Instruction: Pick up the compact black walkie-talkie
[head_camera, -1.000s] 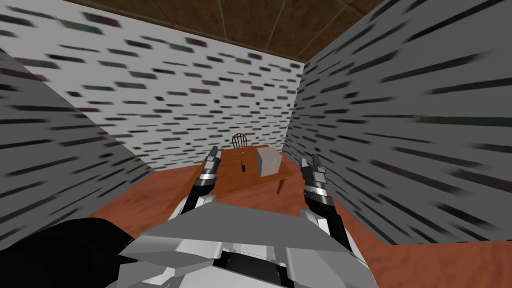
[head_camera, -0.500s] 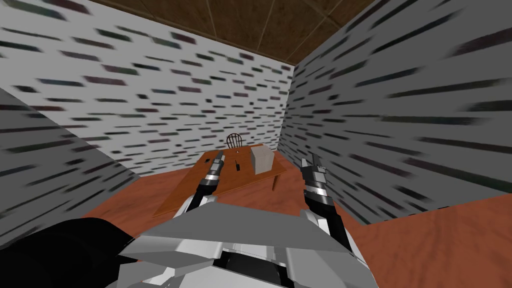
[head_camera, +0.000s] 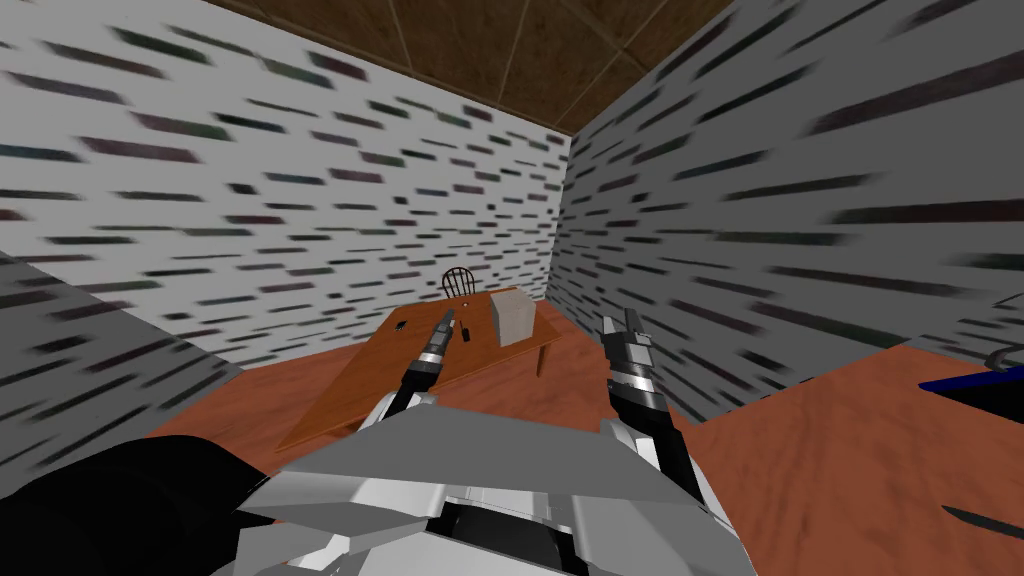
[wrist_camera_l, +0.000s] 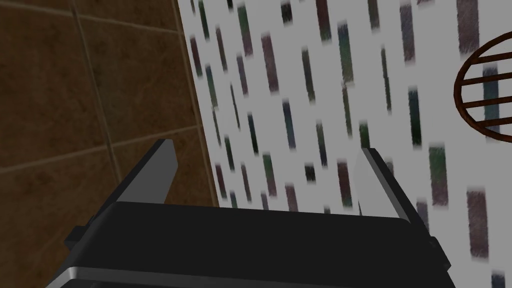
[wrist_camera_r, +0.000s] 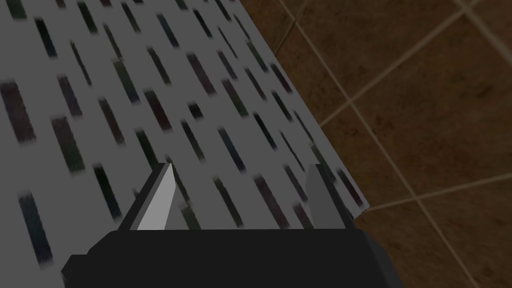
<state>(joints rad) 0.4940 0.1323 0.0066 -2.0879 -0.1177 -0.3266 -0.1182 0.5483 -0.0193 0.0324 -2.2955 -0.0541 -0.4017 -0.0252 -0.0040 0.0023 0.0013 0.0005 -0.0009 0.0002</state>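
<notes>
Ahead, slim black walkie-talkie (head_camera: 465, 330) flat on wooden table (head_camera: 370, 380), near grey block (head_camera: 512, 318); both jaws spread

The room is enclosed by white walls (head_camera: 300, 200) patterned with short dark dashes, standing at 9, 12 and 3 o'clock, with a corner near 1 o'clock. The ceiling (head_camera: 500, 50) is brown tile with pale joints. The floor (head_camera: 820, 470) is reddish-brown wood. A brown wooden table (head_camera: 340, 405) stands at 12 o'clock, with a dark spindle-back chair (head_camera: 457, 282) at its far end. A grey block (head_camera: 511, 317) rests on the tabletop.
</notes>
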